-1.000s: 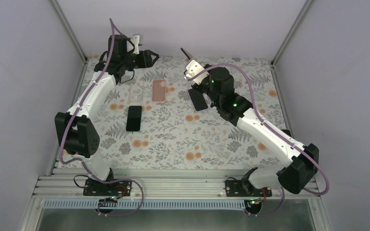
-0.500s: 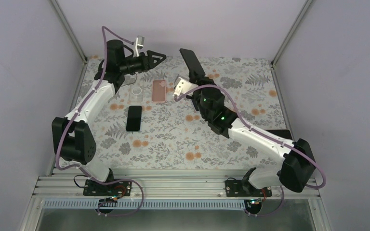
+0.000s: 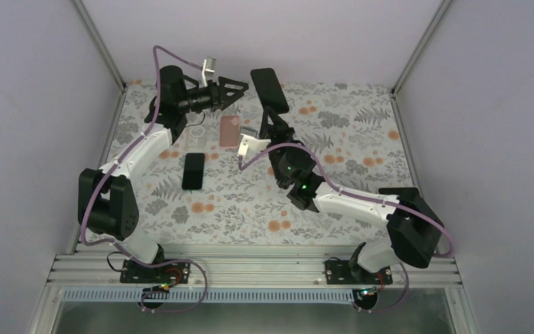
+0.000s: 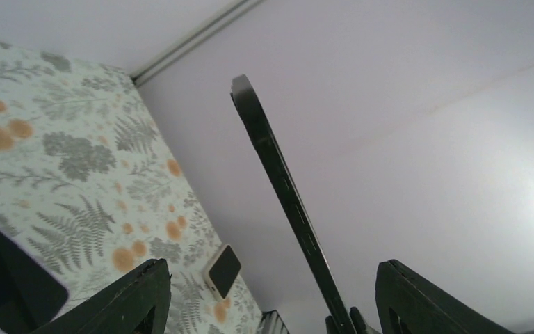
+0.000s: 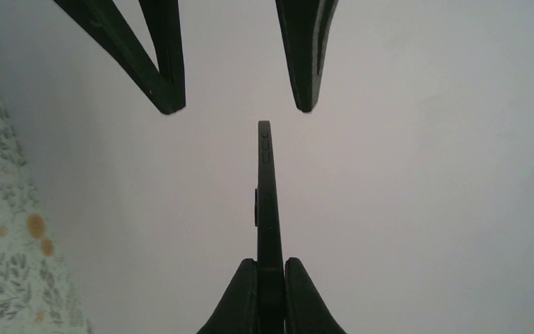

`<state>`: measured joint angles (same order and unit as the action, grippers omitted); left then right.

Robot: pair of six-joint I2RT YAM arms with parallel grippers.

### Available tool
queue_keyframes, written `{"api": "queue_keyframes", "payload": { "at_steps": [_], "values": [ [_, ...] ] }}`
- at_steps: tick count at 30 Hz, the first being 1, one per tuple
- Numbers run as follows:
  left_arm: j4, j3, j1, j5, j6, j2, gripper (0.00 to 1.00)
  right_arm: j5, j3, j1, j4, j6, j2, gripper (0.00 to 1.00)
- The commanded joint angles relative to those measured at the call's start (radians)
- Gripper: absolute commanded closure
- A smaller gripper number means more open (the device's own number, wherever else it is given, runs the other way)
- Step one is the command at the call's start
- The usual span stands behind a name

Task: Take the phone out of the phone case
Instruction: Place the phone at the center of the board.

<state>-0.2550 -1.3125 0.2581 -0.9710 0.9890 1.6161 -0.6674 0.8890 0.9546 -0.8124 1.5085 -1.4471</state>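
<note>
My right gripper (image 5: 270,270) is clamped on the lower end of the cased phone (image 5: 267,195), holding it upright above the table (image 3: 361,139). It should be stiff, slick and fairly light, though edge-on I can't make out a seam to pry at. Beyond it, my left gripper (image 3: 240,92) is spread wide, facing the free top end, where I'd pinch.
</note>
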Motion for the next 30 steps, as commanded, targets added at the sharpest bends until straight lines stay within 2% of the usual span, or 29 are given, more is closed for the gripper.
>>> {"api": "queue_keyframes", "payload": {
  "at_steps": [1, 18, 22, 30],
  "values": [
    [-0.096, -0.003, 0.026, -0.040, 0.050, -0.025, 0.27, -0.026, 0.001, 0.020, -0.237, 0.131, -0.007, 0.96],
    [-0.060, -0.042, 0.080, -0.035, 0.024, -0.006, 0.40, -0.039, -0.036, 0.054, -0.265, 0.182, -0.035, 0.96],
    [-0.094, -0.035, 0.081, -0.038, 0.065, 0.004, 0.42, -0.029, -0.057, 0.066, -0.315, 0.228, -0.047, 0.96],
    [-0.127, -0.022, 0.087, -0.039, 0.116, 0.009, 0.52, -0.033, -0.051, 0.081, -0.353, 0.276, -0.081, 0.96]
  ]
}}
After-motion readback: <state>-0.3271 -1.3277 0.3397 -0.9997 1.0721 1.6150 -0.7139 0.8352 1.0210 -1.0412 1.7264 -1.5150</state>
